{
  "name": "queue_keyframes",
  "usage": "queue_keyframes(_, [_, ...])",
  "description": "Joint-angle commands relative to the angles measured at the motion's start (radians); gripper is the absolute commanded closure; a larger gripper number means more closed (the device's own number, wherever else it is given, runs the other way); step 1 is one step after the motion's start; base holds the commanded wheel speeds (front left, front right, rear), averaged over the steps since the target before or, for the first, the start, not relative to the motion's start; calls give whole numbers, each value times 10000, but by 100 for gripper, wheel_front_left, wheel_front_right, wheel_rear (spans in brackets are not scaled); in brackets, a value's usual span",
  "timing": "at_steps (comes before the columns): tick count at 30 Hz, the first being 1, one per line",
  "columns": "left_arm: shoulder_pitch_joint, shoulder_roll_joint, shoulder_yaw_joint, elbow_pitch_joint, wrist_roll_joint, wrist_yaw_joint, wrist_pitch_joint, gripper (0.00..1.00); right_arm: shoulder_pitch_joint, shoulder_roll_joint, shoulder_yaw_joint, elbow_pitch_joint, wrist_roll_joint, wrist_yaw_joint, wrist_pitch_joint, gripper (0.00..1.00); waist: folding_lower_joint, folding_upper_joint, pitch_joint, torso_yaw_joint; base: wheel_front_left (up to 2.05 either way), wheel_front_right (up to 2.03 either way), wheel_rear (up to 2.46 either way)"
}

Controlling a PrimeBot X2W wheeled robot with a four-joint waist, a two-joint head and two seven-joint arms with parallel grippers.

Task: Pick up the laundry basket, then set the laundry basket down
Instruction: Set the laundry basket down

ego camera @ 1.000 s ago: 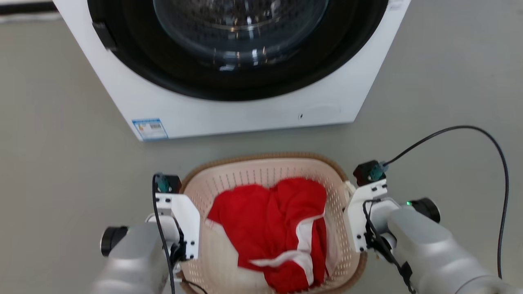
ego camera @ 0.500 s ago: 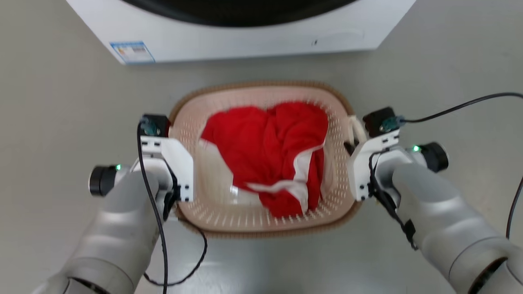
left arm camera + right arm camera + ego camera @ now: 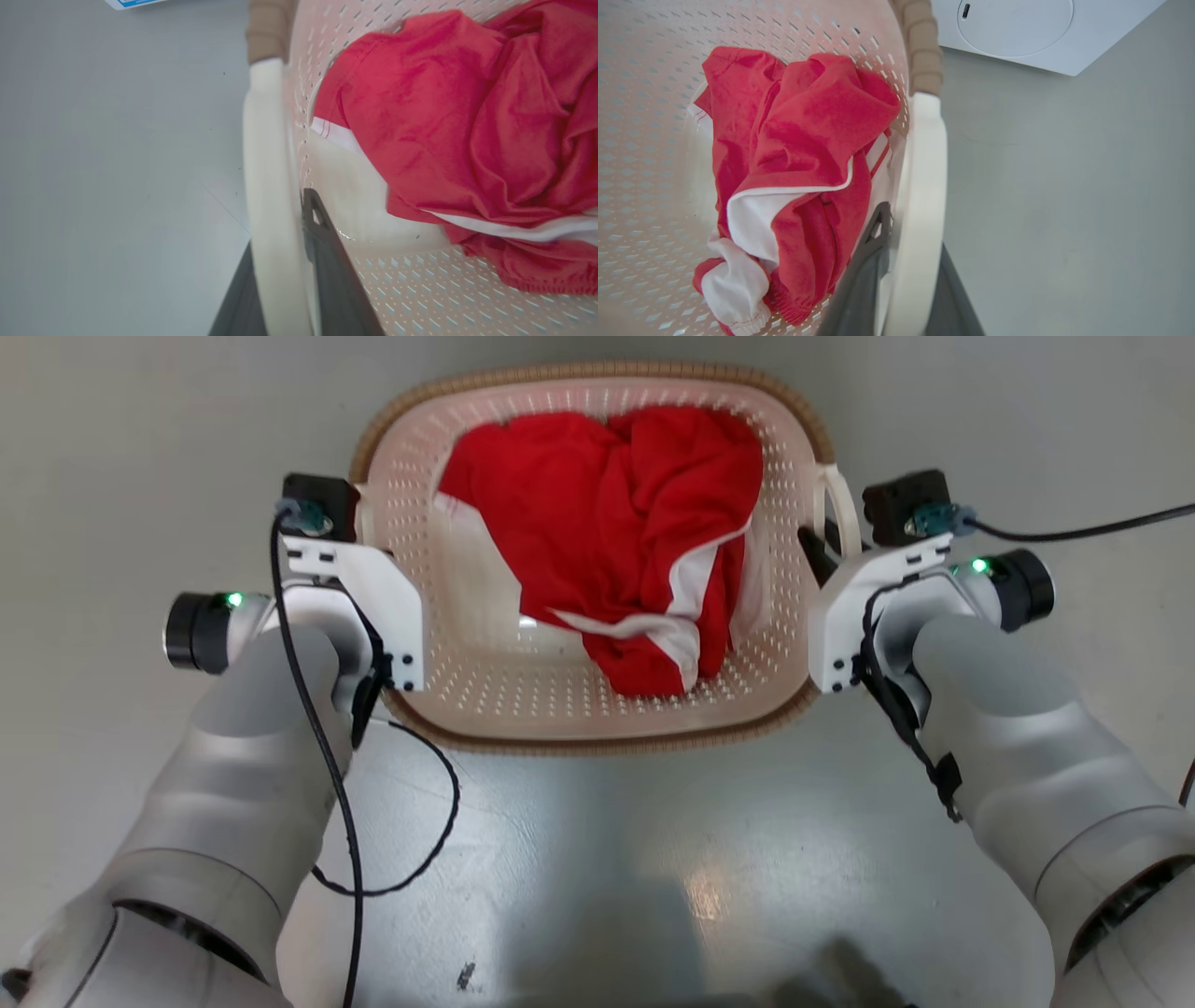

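The laundry basket point(image 3: 579, 743), cream perforated plastic with a brown woven-look rim, sits between my two arms in the head view and holds a crumpled red and white garment point(image 3: 616, 513). My left gripper point(image 3: 275, 284) is shut on the basket's white left handle point(image 3: 268, 177), one dark finger on each side of it. My right gripper point(image 3: 908, 289) is shut the same way on the white right handle point(image 3: 924, 186). In the head view a dark right finger point(image 3: 814, 553) shows beside that handle point(image 3: 840, 509). I cannot tell whether the basket touches the floor.
Beyond the basket, the white washer's lower front point(image 3: 1017, 37) shows in the right wrist view, and its blue label corner point(image 3: 131, 2) in the left wrist view. Grey floor point(image 3: 121, 429) lies all around. A black cable point(image 3: 439, 821) loops below the left arm.
The whole head picture has shifted, so the washer has left its top edge and the basket sits higher in it. Both grippers stay at the basket's side handles.
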Motion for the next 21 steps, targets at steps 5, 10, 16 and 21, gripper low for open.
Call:
queue_keyframes(5, [-516, 407, 35, -88, 216, 103, -440, 100, 1, 216, -454, -145, -651, 152, -327, 100, -1, 0, 692, -127, 0, 0, 0])
queue_keyframes(10, [-712, 451, -29, -77, 239, 146, -414, 100, -24, 216, -1124, -144, -1188, 152, -313, 100, -1, 0, 1086, -170, 0, 0, 0])
queue_keyframes(16, [-933, 529, -100, -68, 264, 160, -450, 100, -124, 216, -1784, -143, -1782, 152, -379, 100, -1, 0, 1467, -198, 0, 0, 0])
queue_keyframes(21, [-1117, 581, -154, -63, 269, 176, -512, 100, -190, 216, -2251, -143, -2207, 152, -430, 100, -1, 0, 1633, -210, 0, 0, 0])
